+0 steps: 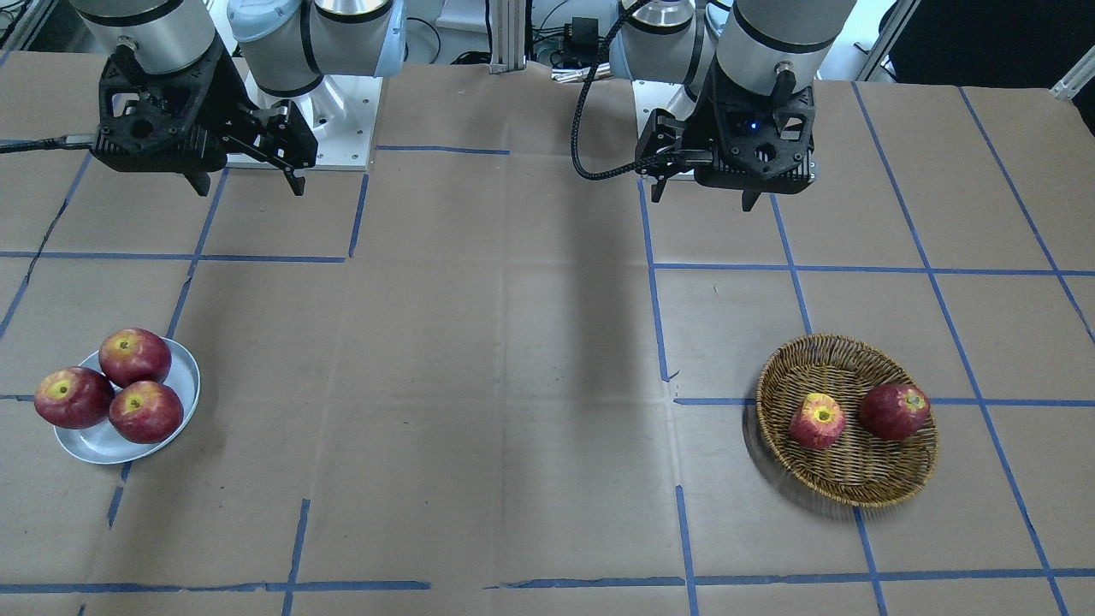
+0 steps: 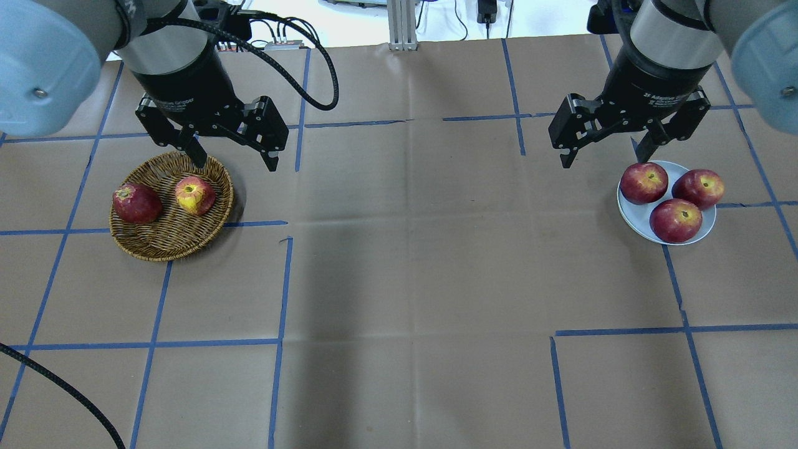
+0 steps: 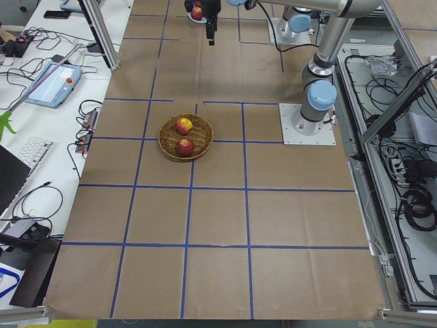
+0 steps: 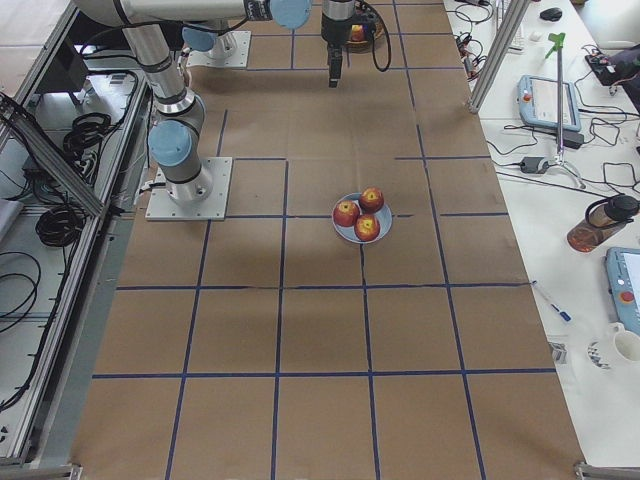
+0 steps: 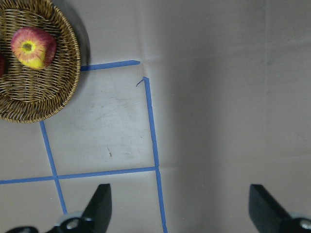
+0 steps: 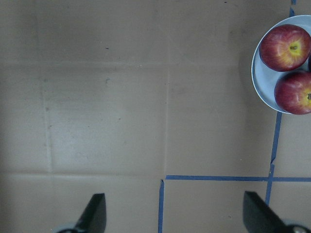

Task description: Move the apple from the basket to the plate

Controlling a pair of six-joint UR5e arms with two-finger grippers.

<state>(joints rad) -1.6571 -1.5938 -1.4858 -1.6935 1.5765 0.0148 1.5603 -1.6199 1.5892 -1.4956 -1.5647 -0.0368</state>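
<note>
Apple [image 2: 195, 195] just inside basket [image 2: 168, 255] rim, apart from darker apple [image 2: 136, 203]

The left arm [image 2: 162, 43] and right arm [image 2: 676, 31] are showing silver tubes and pale blue caps [image 2: 43, 62] with screws. The left gripper [image 2: 235, 163] and right gripper [image 2: 603, 159] are looking black, white-lettered. A braided black cable [image 2: 324, 68] is trailing off the left one.

Inventory on my tabletop [image 2: 399, 280], as I count it: one basket [image 2: 168, 242] holding two apples (one pale pinkish-red apple [image 2: 195, 195], one dark red apple [image 2: 136, 203]); one plate [image 2: 631, 217] holding three dark red apples [image 2: 644, 183] [image 2: 698, 188] [image 2: 676, 220]. Apples total: five.
</note>
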